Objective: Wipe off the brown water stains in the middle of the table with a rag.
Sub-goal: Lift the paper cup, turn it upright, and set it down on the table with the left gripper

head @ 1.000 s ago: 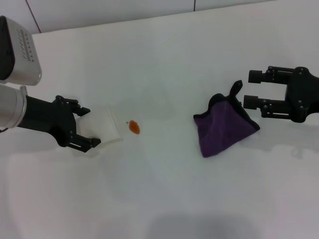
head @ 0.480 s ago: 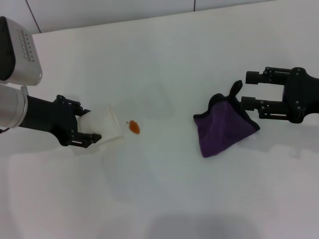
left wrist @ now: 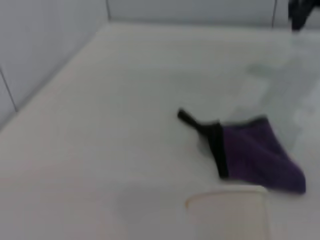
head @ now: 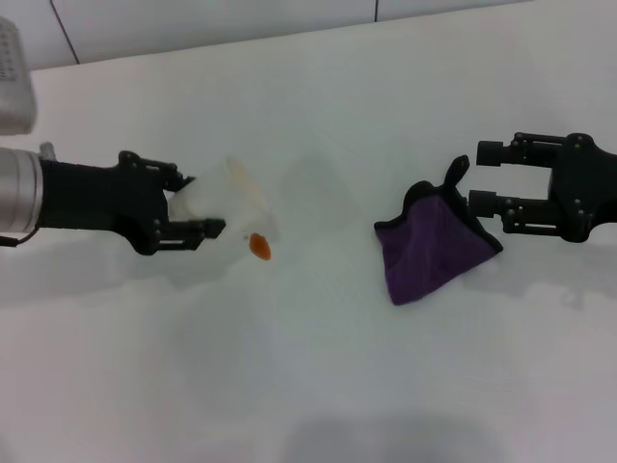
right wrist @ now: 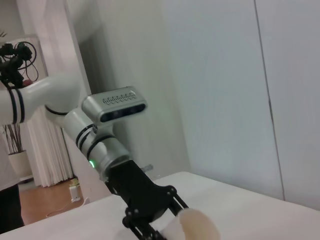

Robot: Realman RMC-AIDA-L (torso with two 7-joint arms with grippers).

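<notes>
The left end effector grips the paper cup just above the stain mid-tabletop. The right end effector (2 fingers spread, empty) should close squarely on the rag beside it.

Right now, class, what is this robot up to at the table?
The left pincer holds a paper cup tipped on its side, mouth toward the brown stain on the white table. The right pincer is open beside the purple rag, not gripping it. The stain is not yet wiped.
</notes>
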